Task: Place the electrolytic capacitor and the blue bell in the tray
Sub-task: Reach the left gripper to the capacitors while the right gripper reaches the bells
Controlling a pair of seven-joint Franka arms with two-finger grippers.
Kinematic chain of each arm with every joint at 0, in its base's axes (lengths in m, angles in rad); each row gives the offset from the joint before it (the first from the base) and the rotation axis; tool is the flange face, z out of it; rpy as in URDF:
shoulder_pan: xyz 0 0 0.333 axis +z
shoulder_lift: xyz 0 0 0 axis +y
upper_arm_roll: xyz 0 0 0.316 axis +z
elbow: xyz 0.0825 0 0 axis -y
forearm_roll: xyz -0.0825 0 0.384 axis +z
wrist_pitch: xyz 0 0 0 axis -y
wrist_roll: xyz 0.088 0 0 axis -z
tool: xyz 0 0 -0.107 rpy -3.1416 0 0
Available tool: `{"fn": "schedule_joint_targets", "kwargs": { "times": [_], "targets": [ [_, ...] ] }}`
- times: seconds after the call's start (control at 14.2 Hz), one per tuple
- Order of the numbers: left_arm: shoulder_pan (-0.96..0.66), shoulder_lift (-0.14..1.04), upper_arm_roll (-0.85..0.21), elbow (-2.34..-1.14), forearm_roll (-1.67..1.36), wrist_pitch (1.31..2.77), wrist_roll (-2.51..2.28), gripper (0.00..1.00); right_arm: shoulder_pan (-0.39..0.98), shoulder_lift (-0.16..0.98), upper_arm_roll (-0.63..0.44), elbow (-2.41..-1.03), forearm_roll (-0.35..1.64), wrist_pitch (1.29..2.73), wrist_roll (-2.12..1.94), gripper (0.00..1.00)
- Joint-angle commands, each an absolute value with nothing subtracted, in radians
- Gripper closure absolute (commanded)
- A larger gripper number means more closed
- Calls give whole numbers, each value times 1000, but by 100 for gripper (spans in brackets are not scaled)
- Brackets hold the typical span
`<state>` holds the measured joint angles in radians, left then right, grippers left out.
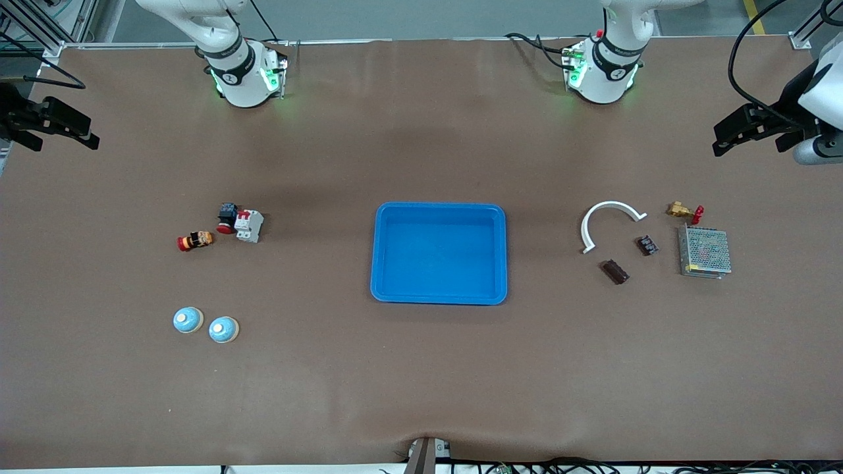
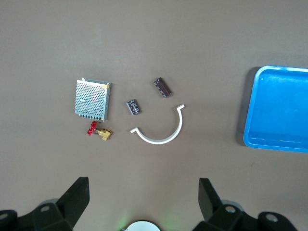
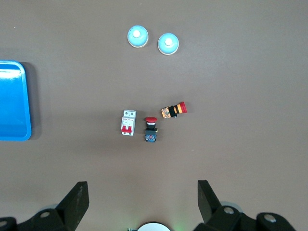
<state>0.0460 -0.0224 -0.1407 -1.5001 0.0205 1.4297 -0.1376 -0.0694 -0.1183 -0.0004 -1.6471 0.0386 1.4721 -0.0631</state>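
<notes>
Bright-blue plastic, the tray [image 1: 439, 253] lies empty at the middle of the brown worktop [image 1: 421, 382]. Toward the left arm's end lie two dark cylinders, probably electrolytic capacitors [image 1: 616, 271] [image 1: 647, 245], beside a white curved strip [image 1: 609, 222]; toward the right arm's end two blue bells [image 1: 188, 320] [image 1: 223, 329] sit side by side, nearer the front camera than a white breaker [image 1: 249, 225]. Both arms wait high over their own ends of the worktop, the left gripper [image 2: 144, 192] and right gripper [image 3: 143, 192] each with fingers spread wide and holding nothing.

front: high, facing bases | wrists: downward, sharing tray [image 1: 439, 253]
</notes>
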Motion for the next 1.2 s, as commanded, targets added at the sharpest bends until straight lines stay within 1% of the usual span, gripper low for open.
{"fn": "schedule_joint_targets", "kwargs": {
  "times": [0.0,0.85,0.99,1.13],
  "targets": [
    [52,-23,-143,-1489,14,1417,-123,0,-67,-112,2,-1629,41,1468,-54,0],
    [60,17,-137,-1500,15,1420,-136,0,-66,-112,2,-1629,40,1459,-58,0],
    [60,20,-138,-1535,17,1446,-170,0,-57,-112,2,-1631,40,1465,-55,0],
    [60,18,-140,-1589,17,1511,-257,0,-55,-97,3,-1629,41,1485,-63,0]
  ]
}}
